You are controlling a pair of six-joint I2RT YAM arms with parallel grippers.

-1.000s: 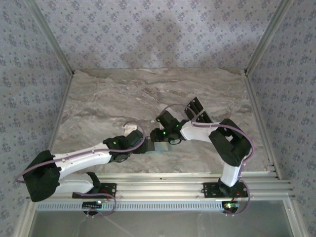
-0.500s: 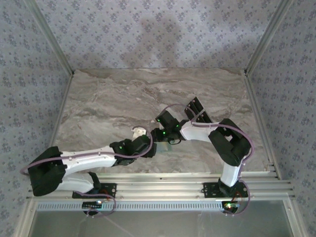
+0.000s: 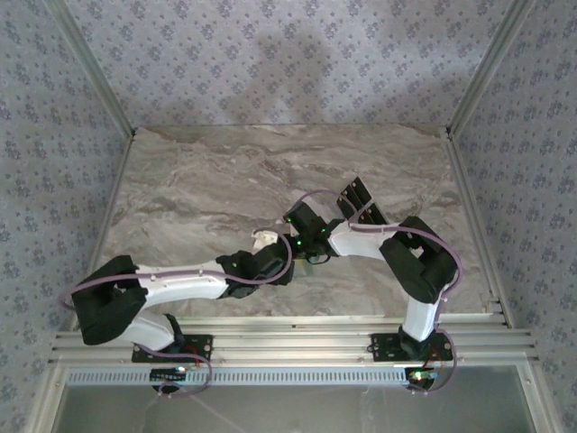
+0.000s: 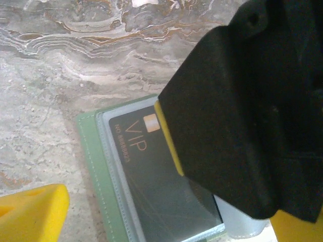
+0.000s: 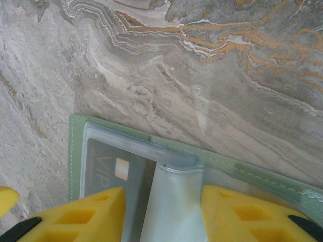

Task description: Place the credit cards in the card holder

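Left gripper [image 4: 164, 221]: fingers spread as wide as they go and holding nothing. One yellow fingertip [image 4: 30, 214] sits low over the marble, just off the holder's green edge.
Right gripper [image 5: 161, 214]: fingers partly apart and planted on the open holder, with a pale clear sleeve flap [image 5: 174, 201] standing up between them. The tips run out of frame, so I cannot tell whether the flap is pinched or only straddled.
Crowding: in the left wrist view the right gripper's black body hangs over the holder's far half and blocks that side.
Card holder [image 4: 93, 151]: lies open and flat on the marble table [image 3: 207, 180], directly beneath both grippers near the table's middle. Seen from the left wrist, its long axis runs diagonally from upper left to lower right.
Loaded card: a dark "VIP" card [image 4: 151, 171] already sits inside the clear pocket.
Credit cards [image 3: 359, 200]: black pieces lie beyond the right gripper, toward the far right and beside the right forearm. They are well apart from the holder, and their count is unclear.
Key relation: the loose cards are on the right arm's side, but that arm is busy at the holder. The free left gripper would probably have to reach across it.
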